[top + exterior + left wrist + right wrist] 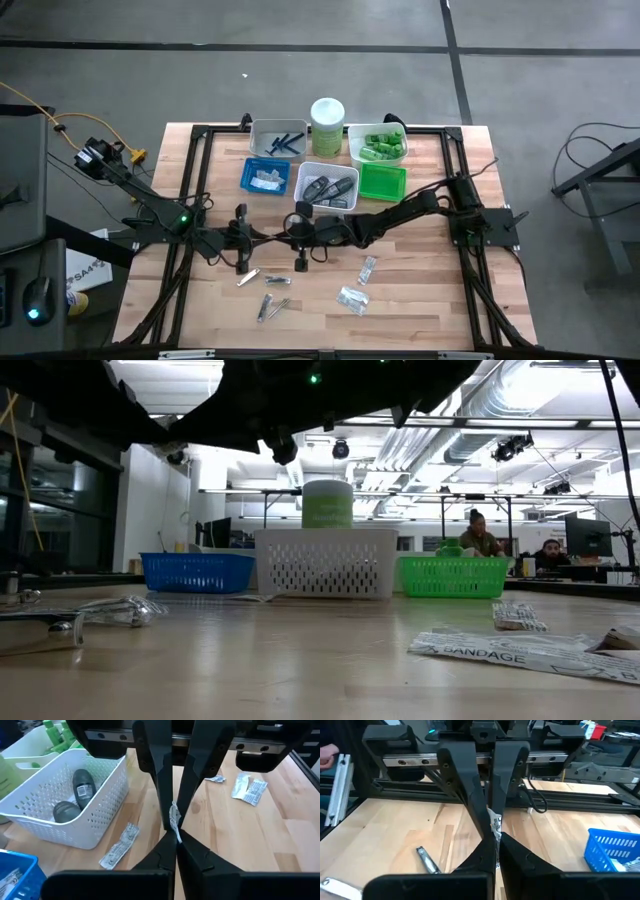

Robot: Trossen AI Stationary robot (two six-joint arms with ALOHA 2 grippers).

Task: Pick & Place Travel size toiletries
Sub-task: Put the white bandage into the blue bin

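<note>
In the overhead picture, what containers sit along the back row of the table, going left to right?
Grey tray with blue razors → tall pale-green canister with white lid → white tray of green tubes.

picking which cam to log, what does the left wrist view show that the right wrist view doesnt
Only the left wrist view shows the white basket with dark oval cases inside, plus loose packets on the wood.

Only the right wrist view shows a metal clipper lying on the table, with the blue basket off to one side.

Both show the two claws meeting tip to tip: the left claw and right claw, both shut on one small clear packet.
</note>
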